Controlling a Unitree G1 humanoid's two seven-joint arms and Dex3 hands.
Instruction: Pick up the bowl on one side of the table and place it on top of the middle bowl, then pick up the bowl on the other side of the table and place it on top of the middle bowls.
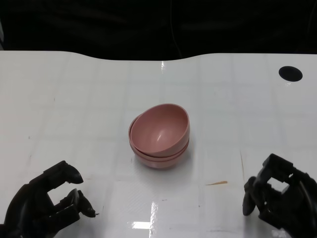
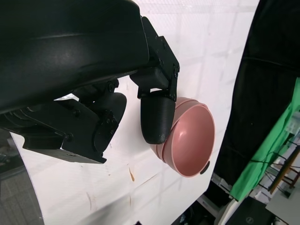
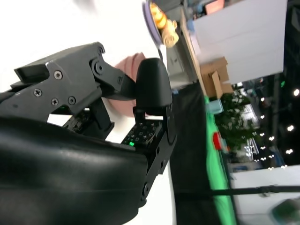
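Head view shows the stack of pink bowls [image 1: 159, 136] near the middle of the white table [image 1: 69, 99]: the top bowl [image 1: 161, 128] sits tilted inside the ones beneath, its mouth leaning toward the robot and slightly to its left, while the lower bowls [image 1: 161, 157] show only as pink rims and a base under it. No hand touches the stack. The left hand [image 1: 47, 201] hovers at the near left edge, well apart from the bowls, its black fingers apart and holding nothing. The right hand [image 1: 280, 196] sits at the near right edge, also well apart from the stack, fingers loosely bent with nothing between them. The left wrist view shows the stack beyond the fingers. In the right wrist view only a sliver of pink shows behind the fingers. A small orange-brown sliver [image 1: 217, 183] lies on the table between the stack and the right hand, and a round black hole [image 1: 290, 73] marks the far right corner.
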